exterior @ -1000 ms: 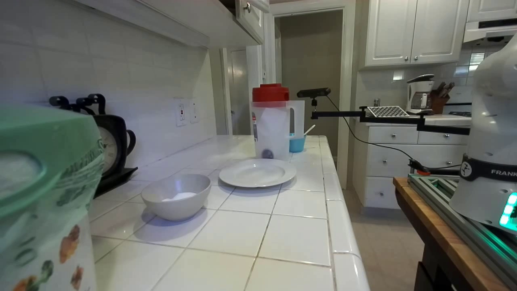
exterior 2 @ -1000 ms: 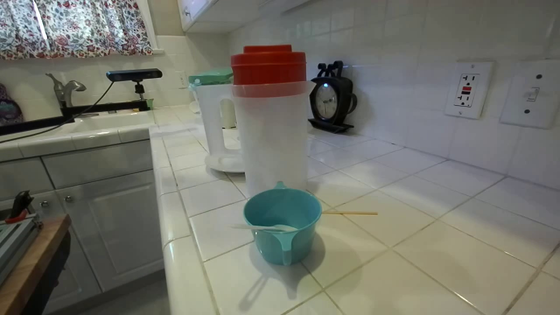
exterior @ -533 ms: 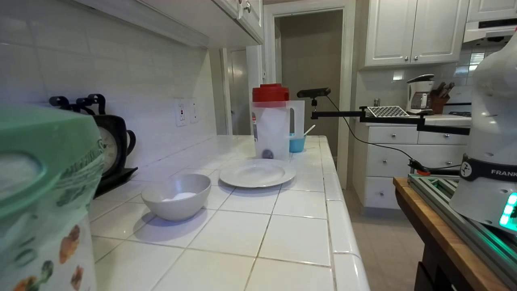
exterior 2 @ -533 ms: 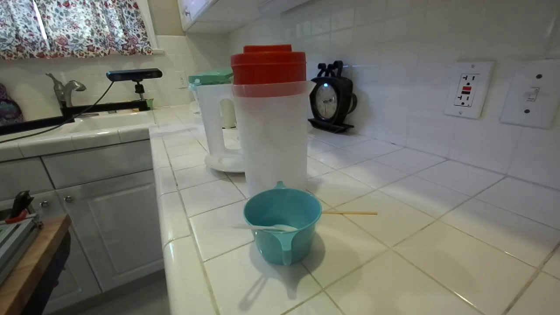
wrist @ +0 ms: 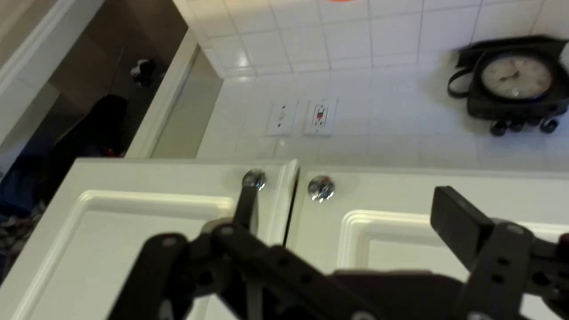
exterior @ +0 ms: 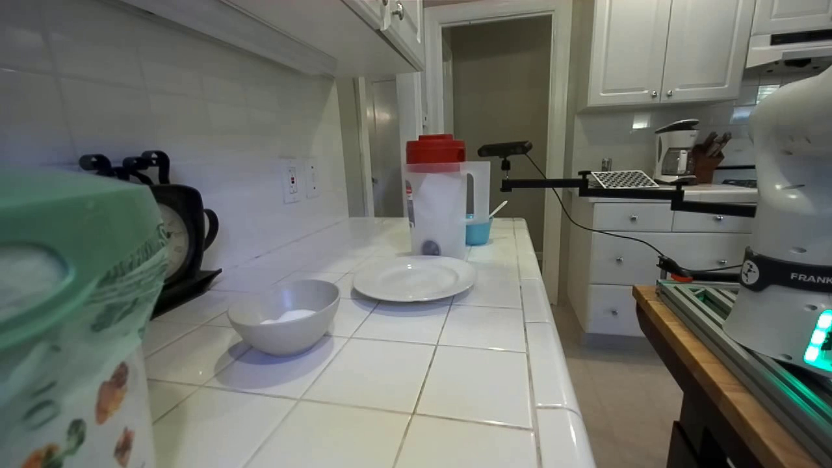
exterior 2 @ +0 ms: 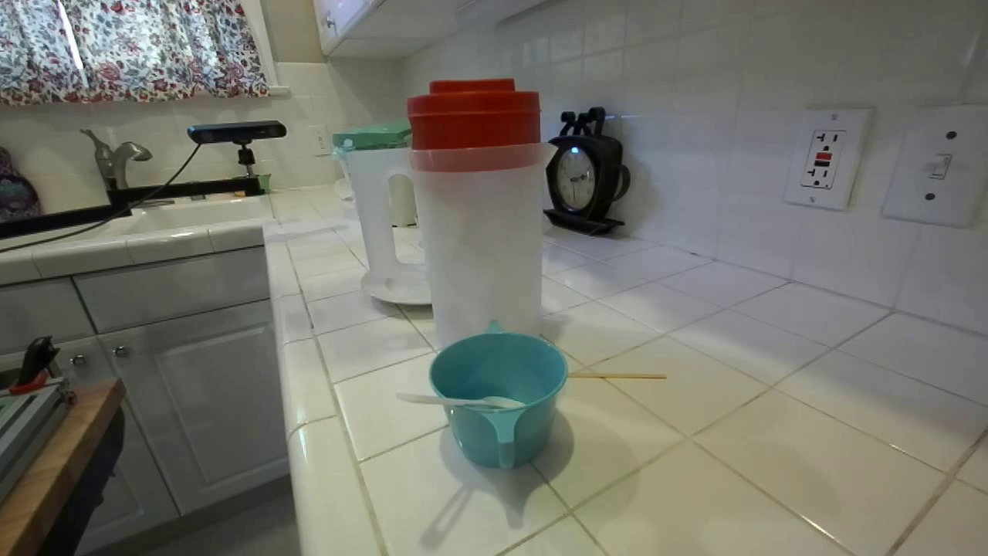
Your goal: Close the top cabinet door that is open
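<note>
Up over the tiled counter (exterior: 481,377), the cabinet door (wrist: 115,231) fills the lower left of the wrist view; a thin dark gap parts its edge from the neighbouring door (wrist: 400,240), and I cannot tell whether it is fully closed. The tip of one finger of the gripper (wrist: 348,211) overlaps the door's round knob (wrist: 254,178); contact is unclear. Both fingers stand wide apart, one seen against each door, with a second knob (wrist: 321,188) showing between them. Farther right in that view comes the black clock (wrist: 515,78).

Across an exterior view, from left to right, run a green-lidded container (exterior: 84,214), the clock, a pale bowl (exterior: 284,335), a white plate (exterior: 415,279) just in front of a red-lidded pitcher (exterior: 435,201), a turquoise cup (exterior: 479,235) near it, and finally the arm (exterior: 790,195) above a wood-topped bench (exterior: 712,370).
</note>
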Motion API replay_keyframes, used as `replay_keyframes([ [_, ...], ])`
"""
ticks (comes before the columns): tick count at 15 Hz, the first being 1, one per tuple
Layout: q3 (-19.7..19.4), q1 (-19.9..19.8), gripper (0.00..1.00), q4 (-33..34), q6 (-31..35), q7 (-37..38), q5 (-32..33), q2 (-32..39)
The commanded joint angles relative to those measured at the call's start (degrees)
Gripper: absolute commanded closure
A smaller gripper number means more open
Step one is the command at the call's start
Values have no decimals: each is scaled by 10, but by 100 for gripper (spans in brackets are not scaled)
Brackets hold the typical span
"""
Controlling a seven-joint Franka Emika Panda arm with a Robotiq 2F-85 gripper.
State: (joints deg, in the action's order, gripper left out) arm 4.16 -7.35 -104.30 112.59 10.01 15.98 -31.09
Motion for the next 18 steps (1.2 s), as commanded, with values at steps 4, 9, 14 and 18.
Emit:
replay_keyframes([
  [4,-8,65,0,-12,-190,-35,-85,-3],
  [9,2,73,0,-26,-209,-15,-83,0],
  [14,0,73,0,-26,-210,-20,-84,0],
  [18,0,73,0,-26,-210,-21,-84,0],
])
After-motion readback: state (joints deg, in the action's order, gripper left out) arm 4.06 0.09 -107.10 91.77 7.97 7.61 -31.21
